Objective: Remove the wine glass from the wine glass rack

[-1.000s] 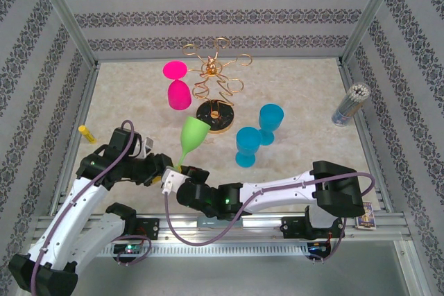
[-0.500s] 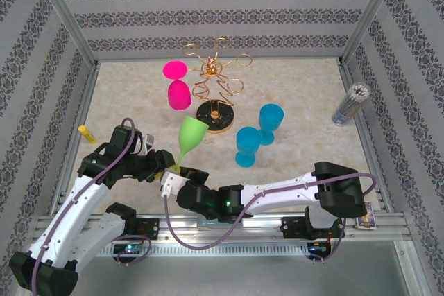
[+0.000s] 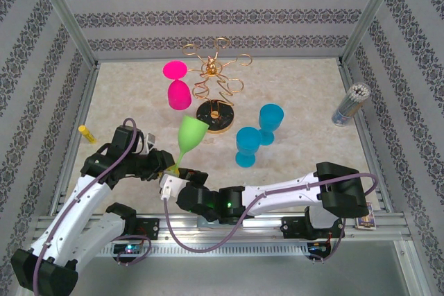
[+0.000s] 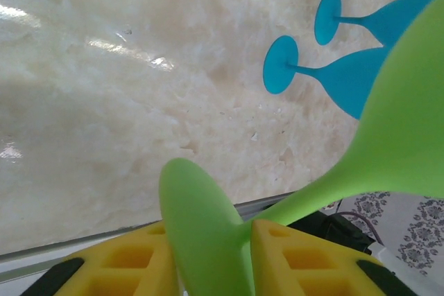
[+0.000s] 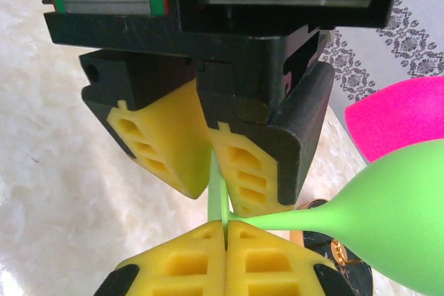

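Currently the left tool [image 4: 208, 240] pinches the foot of the green wine glass [image 3: 191, 132], and the right tool [image 5: 225, 232] is pressed together on the foot's thin edge just beside. The glass is held near the near edge of the table [image 3: 305, 95], well apart from the wine glass rack [image 3: 214, 81]. Arms pulling differently could snap the foot. Compared with a second ago, the glass has barely shifted.

The rack [image 3: 215, 95] stands mid-back on the bench [image 3: 305, 95], with a hanging glass [image 3: 177, 88] bowl-down at its left side. Two standing glasses [image 3: 248, 145] are right of the rack and nearer, one just behind the other. In front of the rack a fourth glass [image 3: 191, 133] is off the bench, its foot between the left fingers [image 4: 298, 254] and the foot's edge between the right fingers [image 5: 173, 265]. A pen [image 3: 87, 134] lies far left — a tube [image 3: 350, 104] stands far right.
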You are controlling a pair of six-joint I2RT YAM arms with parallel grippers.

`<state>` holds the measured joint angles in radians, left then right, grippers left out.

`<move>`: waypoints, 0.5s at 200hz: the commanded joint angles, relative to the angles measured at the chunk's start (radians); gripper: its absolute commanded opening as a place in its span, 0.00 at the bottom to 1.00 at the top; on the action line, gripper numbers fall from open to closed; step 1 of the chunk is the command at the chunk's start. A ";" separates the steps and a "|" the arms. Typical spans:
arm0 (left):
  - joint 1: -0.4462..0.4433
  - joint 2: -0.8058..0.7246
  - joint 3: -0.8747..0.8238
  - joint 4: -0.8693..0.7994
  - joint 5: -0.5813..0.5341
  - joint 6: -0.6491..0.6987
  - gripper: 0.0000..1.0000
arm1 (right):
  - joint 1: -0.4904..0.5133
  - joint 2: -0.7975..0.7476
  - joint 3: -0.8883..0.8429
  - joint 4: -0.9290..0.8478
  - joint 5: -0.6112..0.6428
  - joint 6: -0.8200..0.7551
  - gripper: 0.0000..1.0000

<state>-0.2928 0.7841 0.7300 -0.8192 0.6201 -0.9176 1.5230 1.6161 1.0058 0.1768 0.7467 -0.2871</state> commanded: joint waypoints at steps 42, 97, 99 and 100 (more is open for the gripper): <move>0.009 -0.021 -0.039 0.063 0.015 -0.019 0.00 | 0.008 -0.074 0.009 0.035 0.022 0.023 0.00; 0.011 -0.040 -0.094 0.190 0.032 -0.058 0.00 | 0.003 -0.128 0.023 -0.003 -0.006 0.060 0.00; 0.010 -0.042 -0.096 0.196 0.031 -0.060 0.00 | 0.002 -0.130 0.023 -0.004 -0.008 0.060 0.00; 0.010 -0.042 -0.097 0.198 0.031 -0.061 0.00 | 0.002 -0.130 0.023 -0.005 -0.009 0.061 0.00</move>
<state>-0.2924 0.7502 0.6785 -0.6651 0.7040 -0.9859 1.5272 1.5757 1.0058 0.1226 0.7185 -0.2569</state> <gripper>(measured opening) 0.054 0.046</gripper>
